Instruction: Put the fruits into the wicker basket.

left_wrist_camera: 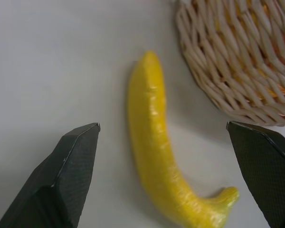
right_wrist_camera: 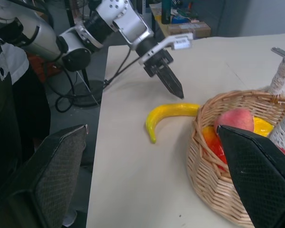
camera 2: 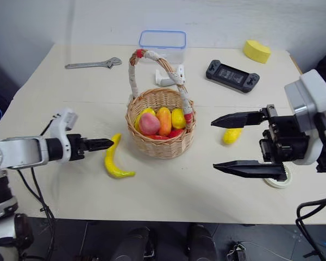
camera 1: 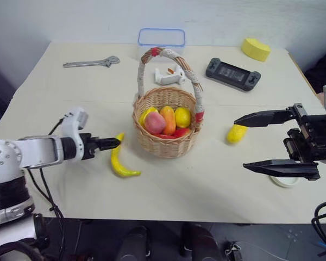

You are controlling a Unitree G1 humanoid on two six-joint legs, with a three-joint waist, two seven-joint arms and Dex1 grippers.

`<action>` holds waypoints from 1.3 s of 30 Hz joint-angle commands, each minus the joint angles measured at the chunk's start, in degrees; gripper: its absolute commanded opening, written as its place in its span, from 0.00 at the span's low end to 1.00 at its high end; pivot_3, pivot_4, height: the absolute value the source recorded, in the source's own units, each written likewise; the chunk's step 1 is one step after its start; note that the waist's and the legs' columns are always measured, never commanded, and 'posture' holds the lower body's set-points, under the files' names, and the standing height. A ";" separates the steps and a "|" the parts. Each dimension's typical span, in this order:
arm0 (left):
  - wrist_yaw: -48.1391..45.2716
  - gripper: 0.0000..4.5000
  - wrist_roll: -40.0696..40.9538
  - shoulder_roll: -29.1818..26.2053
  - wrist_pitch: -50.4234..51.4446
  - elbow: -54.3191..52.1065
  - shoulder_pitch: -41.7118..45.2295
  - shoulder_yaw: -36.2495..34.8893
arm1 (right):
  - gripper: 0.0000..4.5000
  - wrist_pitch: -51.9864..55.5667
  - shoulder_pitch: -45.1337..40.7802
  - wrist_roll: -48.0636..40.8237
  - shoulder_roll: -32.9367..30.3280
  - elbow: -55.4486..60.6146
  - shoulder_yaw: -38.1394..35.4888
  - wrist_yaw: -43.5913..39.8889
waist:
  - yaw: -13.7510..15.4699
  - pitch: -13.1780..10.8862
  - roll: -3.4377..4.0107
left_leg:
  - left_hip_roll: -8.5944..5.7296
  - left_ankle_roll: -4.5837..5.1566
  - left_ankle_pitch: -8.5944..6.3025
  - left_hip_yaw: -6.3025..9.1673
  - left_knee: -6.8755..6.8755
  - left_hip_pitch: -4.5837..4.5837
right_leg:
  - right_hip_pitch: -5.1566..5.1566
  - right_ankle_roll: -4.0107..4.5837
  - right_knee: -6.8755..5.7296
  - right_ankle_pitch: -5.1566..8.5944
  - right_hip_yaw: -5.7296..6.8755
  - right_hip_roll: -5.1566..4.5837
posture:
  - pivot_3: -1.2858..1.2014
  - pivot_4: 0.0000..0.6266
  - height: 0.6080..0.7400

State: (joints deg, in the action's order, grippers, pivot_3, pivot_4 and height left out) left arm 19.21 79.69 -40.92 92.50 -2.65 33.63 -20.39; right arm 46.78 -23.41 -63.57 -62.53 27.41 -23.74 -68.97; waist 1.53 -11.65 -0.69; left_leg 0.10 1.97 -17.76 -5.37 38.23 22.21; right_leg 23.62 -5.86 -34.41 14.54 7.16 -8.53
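A long yellow banana (camera 1: 119, 160) lies on the table just left of the round wicker basket (camera 1: 165, 147). The basket holds a peach, an orange fruit and yellow fruits. My left gripper (camera 1: 115, 143) points at the banana's upper end. In the left wrist view its fingers (left_wrist_camera: 71, 166) stand wide open on either side of the banana (left_wrist_camera: 161, 152), not touching it. A small yellow lemon-like fruit (camera 1: 236, 133) lies right of the basket. My right gripper (camera 1: 240, 143) hangs open and empty above the table, pointing left, with the lemon-like fruit just beyond its upper finger.
Along the back of the table are a wrench (camera 1: 92, 62), a clear blue-rimmed box (camera 1: 161, 38), a black game controller (camera 1: 232, 74) and a yellow sponge (camera 1: 255, 49). A white object (camera 1: 170, 76) sits behind the basket. A white ring (camera 1: 285, 181) lies under my right gripper.
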 commanded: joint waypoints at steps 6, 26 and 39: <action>7.47 1.00 8.50 -3.76 0.00 7.66 2.14 11.64 | 1.00 -1.82 3.57 -1.51 1.38 4.81 -3.50 4.83 | -0.03 0.01 0.01 | -0.03 -0.05 0.01 -0.10 0.01 -0.06 | 0.02 0.02 -0.05 0.01 -0.04 0.14 | 0.52 0.24 1.00; -11.11 0.10 4.79 -18.01 0.00 8.65 7.81 16.06 | 1.00 -2.76 9.25 -1.50 0.76 5.94 -8.31 9.17 | -0.32 -0.03 -0.07 | -0.04 -0.20 -0.03 -0.22 -0.01 -0.07 | 0.15 0.03 -0.02 0.01 -0.26 0.11 | 0.52 0.24 1.00; -44.66 0.10 -19.95 -6.37 -5.15 17.02 42.44 30.86 | 1.00 -3.25 8.69 1.14 1.04 4.41 -6.73 10.44 | 1.66 -0.08 -0.15 | -0.25 0.14 0.07 -0.27 -0.01 0.14 | 0.11 -0.17 0.43 -0.14 0.35 0.15 | 0.52 0.24 1.00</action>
State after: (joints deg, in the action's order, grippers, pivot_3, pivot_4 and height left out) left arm -25.18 64.17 -48.49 88.56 10.60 73.06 10.15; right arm 44.70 -14.36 -62.41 -61.16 31.21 -29.31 -59.14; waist 3.19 -11.73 -0.84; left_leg -0.15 2.24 -17.62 -5.64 38.22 22.35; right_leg 23.72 -6.04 -33.99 14.40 7.52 -8.38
